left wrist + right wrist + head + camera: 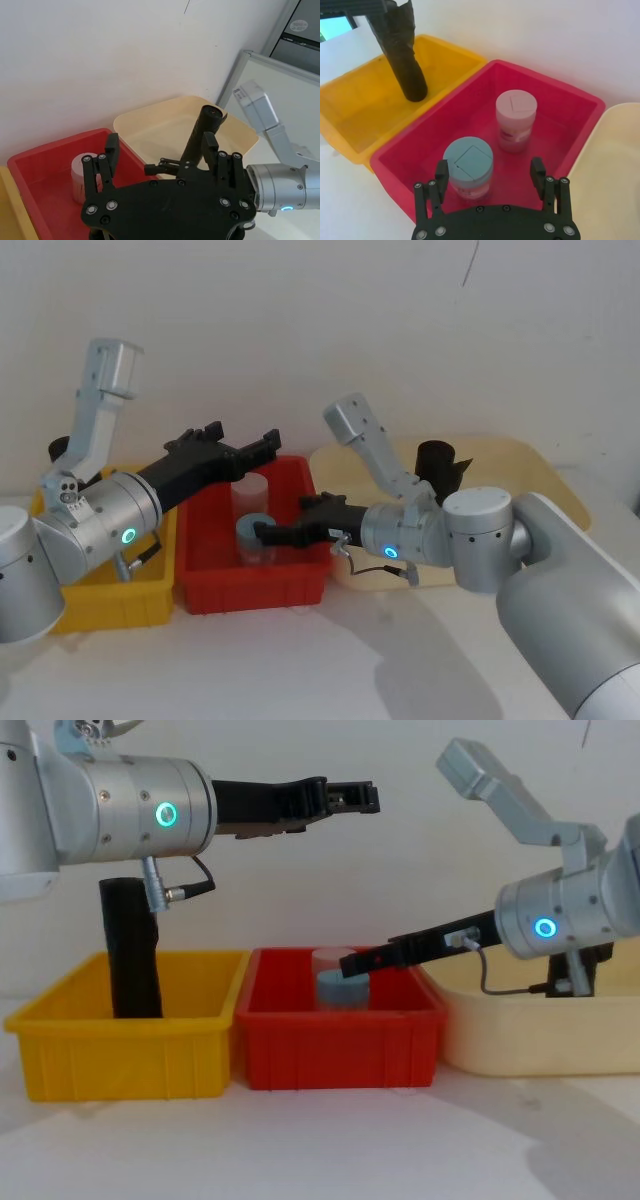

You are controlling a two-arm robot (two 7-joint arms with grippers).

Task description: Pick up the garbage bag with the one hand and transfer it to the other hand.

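My left gripper (pixel 365 798) (green ring light) hangs high over the red bin (pixel 340 1050), pointing right. Its fingers are spread apart with nothing between them. The garbage bag (pixel 132 950) stands upright at the far side of the yellow bin (pixel 120 1050), the left bin, rising well above the walls. It is behind and below my left arm, well apart from that gripper.

A second black roll (pixel 202 132) stands in the cream bin (pixel 540 1040) on the right, leaning a little (in the left wrist view it sits ahead of my spread fingers (pixel 111 145)).

My right gripper (pixel 489 167) (blue ring light) reaches left, low into the red bin, with its fingers apart and holding nothing. The blue-lidded jar (pixel 468 162) is just in front of it; I cannot tell if they touch. The pale jar (pixel 516 120) stands farther back in the same bin.
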